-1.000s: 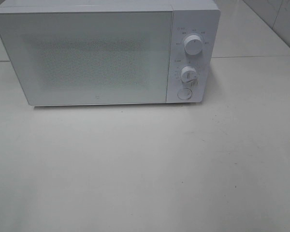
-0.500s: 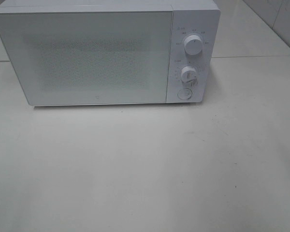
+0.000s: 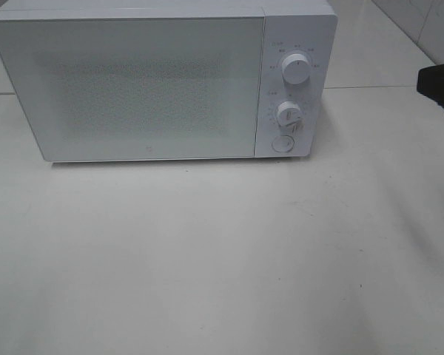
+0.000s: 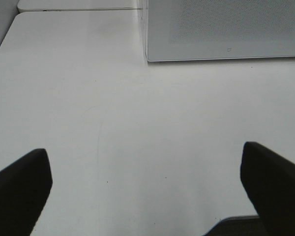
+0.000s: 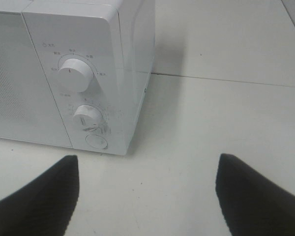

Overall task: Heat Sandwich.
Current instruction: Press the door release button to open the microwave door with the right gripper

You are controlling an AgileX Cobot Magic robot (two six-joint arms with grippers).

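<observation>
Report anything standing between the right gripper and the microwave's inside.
The microwave's shut door covers the whole front opening. Nothing else shows between the open right gripper and it. No sandwich appears in any view.

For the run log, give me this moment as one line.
microwave: door shut | sandwich: not in view | left fingers: open, empty | right fingers: open, empty, facing control panel

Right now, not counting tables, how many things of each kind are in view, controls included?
Microwave: 1
Dials: 2
Round button: 1
Claws (left claw, right claw, both open): 2
Sandwich: 0
Total: 6
</observation>
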